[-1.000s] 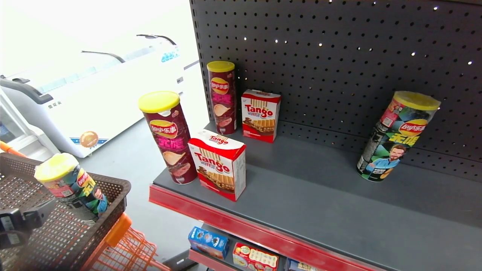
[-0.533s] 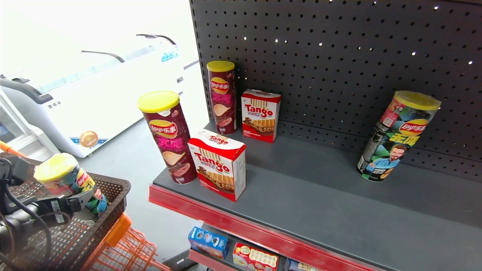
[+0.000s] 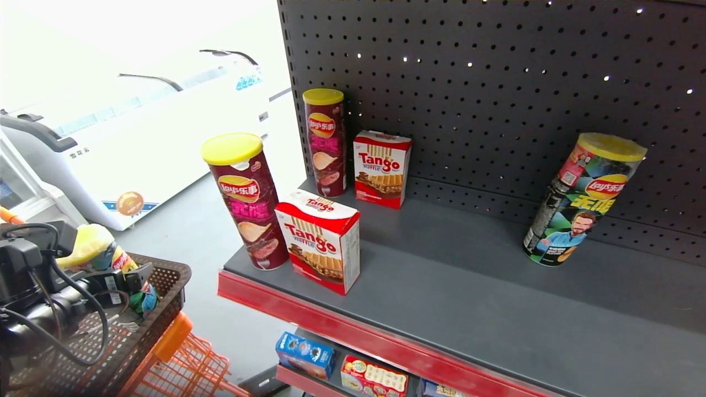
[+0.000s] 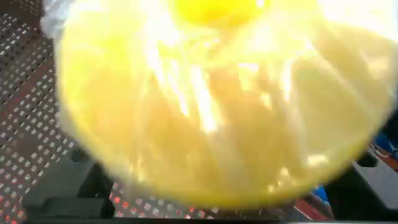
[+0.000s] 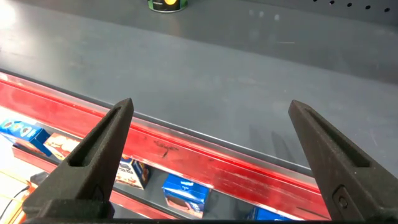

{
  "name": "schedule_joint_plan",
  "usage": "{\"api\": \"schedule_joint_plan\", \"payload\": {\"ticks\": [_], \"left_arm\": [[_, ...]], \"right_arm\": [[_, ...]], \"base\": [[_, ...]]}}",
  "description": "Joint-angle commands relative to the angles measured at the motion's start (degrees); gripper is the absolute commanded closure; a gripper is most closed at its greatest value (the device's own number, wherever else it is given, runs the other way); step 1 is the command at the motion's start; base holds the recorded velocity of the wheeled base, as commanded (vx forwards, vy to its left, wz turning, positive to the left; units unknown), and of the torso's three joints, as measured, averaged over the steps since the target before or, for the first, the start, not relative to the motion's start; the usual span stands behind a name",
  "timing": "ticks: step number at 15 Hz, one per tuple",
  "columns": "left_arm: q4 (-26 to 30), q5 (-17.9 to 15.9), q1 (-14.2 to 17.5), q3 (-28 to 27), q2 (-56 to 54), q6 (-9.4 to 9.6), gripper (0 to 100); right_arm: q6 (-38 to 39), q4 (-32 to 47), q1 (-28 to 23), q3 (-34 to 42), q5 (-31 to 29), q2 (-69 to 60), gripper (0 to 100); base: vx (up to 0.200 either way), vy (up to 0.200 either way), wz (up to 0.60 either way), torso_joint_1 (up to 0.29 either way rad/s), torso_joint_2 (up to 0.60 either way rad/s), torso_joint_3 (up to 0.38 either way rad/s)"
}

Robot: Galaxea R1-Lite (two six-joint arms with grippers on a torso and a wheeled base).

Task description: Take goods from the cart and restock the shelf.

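Note:
A chip can with a yellow lid stands in the brown mesh cart basket at lower left. My left gripper is at the can, open, and one dark finger shows on the can's shelf-facing side. In the left wrist view the can's yellow lid looms very close, with fingers showing on both sides of it. My right gripper hangs open over the red front edge of the grey shelf, holding nothing. A matching green can stands at the shelf's back right.
Two maroon chip cans and two red wafer boxes fill the shelf's left end. A black pegboard backs the shelf. Small boxes sit on the lower shelf. A white freezer stands beyond the orange cart frame.
My left arm has come in from the lower left edge up to the can in the basket, and now partly covers its lid. The shelf goods have not moved.

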Motion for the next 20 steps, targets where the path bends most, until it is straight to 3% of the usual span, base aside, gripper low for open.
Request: {"api": "schedule_joint_plan", "payload": {"ticks": [1, 7, 8, 13, 17, 18, 20], "left_arm": [[-1.3, 0.0, 0.0, -1.7, 4.2, 0.03, 0], [-3.2, 0.1, -0.2, -4.1, 8.3, -0.23, 0], [-2.9, 0.0, -0.2, -4.9, 8.6, -0.23, 100], [-2.9, -0.1, -1.4, -6.4, 5.4, 0.65, 100], [3.2, -2.8, -1.8, -6.7, -4.4, 7.50, 100], [6.4, -5.2, -2.9, -6.5, -9.0, 9.52, 100], [6.6, -6.6, -5.1, -6.9, -13.5, 9.88, 100]], "right_arm": [[0.0, 0.0, 0.0, 0.0, 0.0, 0.1, 0], [0.0, 0.0, 0.0, 0.0, 0.0, 0.1, 0], [0.0, 0.0, 0.0, 0.0, 0.0, 0.1, 0], [0.0, 0.0, 0.0, 0.0, 0.0, 0.1, 0], [0.0, 0.0, 0.0, 0.0, 0.0, 0.1, 0], [0.0, 0.0, 0.0, 0.0, 0.0, 0.1, 0], [0.0, 0.0, 0.0, 0.0, 0.0, 0.1, 0]], "base": [[0.000, 0.000, 0.00, 0.000, 0.00, 0.000], [0.000, 0.000, 0.00, 0.000, 0.00, 0.000], [0.000, 0.000, 0.00, 0.000, 0.00, 0.000], [0.000, 0.000, 0.00, 0.000, 0.00, 0.000], [0.000, 0.000, 0.00, 0.000, 0.00, 0.000], [0.000, 0.000, 0.00, 0.000, 0.00, 0.000], [0.000, 0.000, 0.00, 0.000, 0.00, 0.000]]}}
